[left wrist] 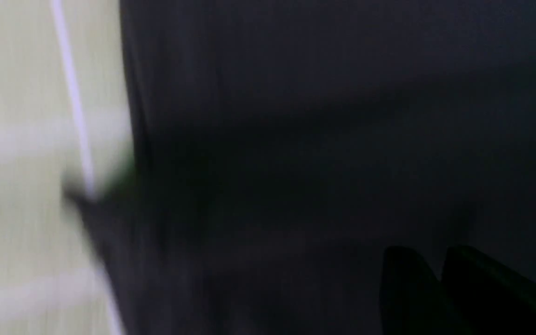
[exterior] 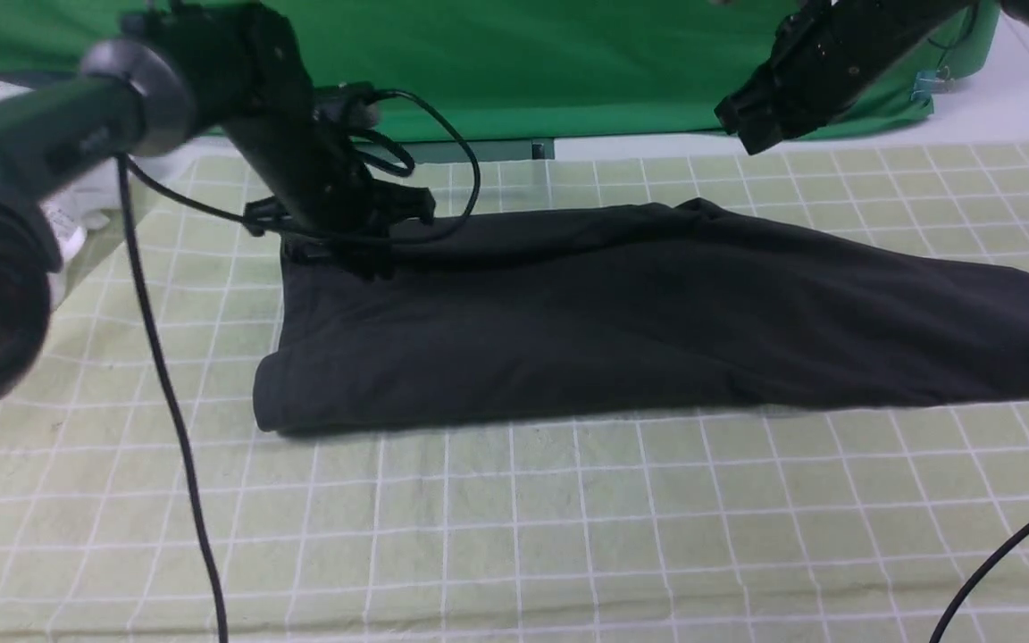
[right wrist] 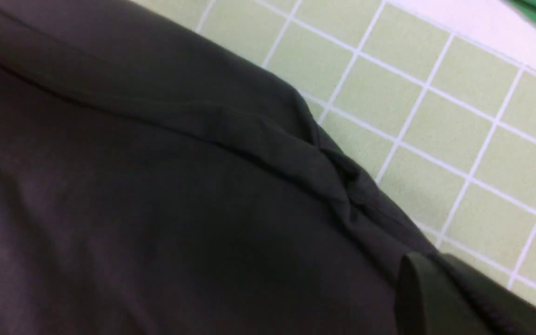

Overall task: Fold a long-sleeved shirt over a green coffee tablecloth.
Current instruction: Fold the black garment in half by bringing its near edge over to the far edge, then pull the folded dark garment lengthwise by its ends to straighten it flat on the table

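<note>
The long-sleeved shirt [exterior: 657,313] is black and lies as a long band across the green coffee tablecloth [exterior: 568,518], a pale yellow-green cloth with a white grid. My left gripper [exterior: 367,259] is down at the shirt's far left corner. In the blurred left wrist view its jaws [left wrist: 435,260] stand almost together over the black shirt [left wrist: 319,116], pinching the cloth, beside the tablecloth [left wrist: 16,93]. My right gripper [exterior: 747,125] hangs raised above the shirt's far edge. It is shut and empty [right wrist: 428,263] over the shirt [right wrist: 133,186] and tablecloth [right wrist: 435,116].
A plain bright-green sheet [exterior: 568,62] hangs along the back. White fabric [exterior: 68,223] lies at the far left edge. A black cable [exterior: 166,384] trails down from the left arm over the cloth, and another [exterior: 1006,554] crosses the near right corner.
</note>
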